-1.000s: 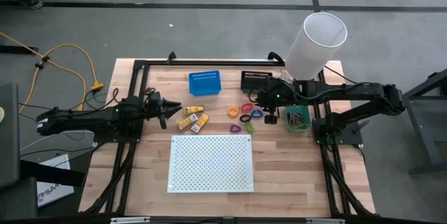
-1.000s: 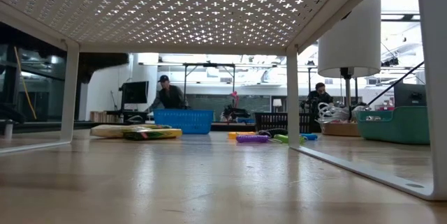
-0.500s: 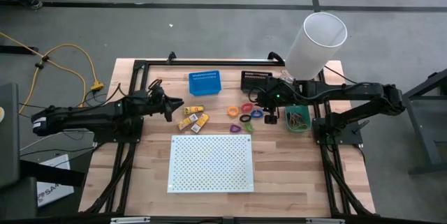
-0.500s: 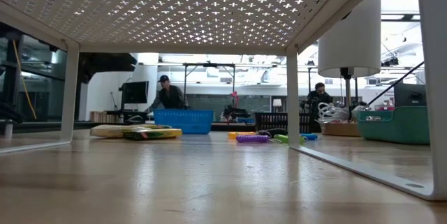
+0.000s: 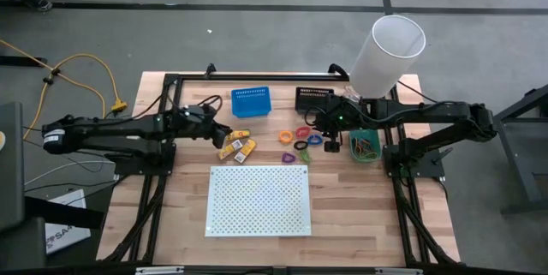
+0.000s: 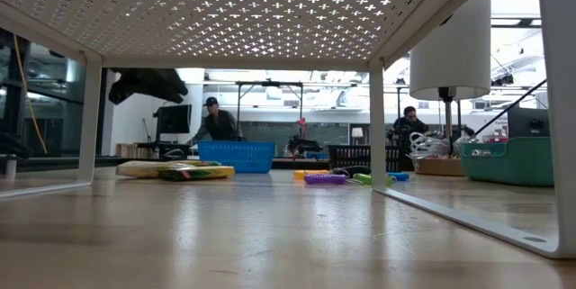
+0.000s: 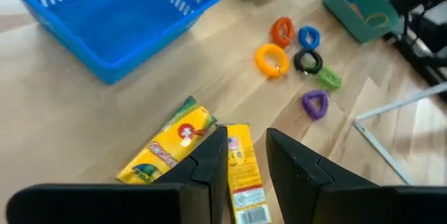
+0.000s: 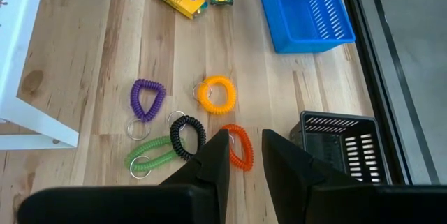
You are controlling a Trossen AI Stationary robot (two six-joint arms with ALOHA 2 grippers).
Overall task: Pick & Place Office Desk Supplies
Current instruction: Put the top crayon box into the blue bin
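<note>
Left gripper (image 7: 246, 155), jaws apart and empty above the yellow packets (image 7: 239, 164), risks pinching two touching packets together; right gripper (image 8: 244, 155), likewise apart, hovers over the orange loop (image 8: 239, 146) at the table's two o'clock.

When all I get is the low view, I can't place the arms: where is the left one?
Observer: The left arm reaches in above the yellow packets, near the blue basket.
Operator: Holding anything?
Observer: No; its wrist view shows the jaws apart and empty, with a packet below the gap.
Operator: And the right one?
Observer: The right arm hangs over the coiled loops, jaws apart and empty above the orange-red loop.
</note>
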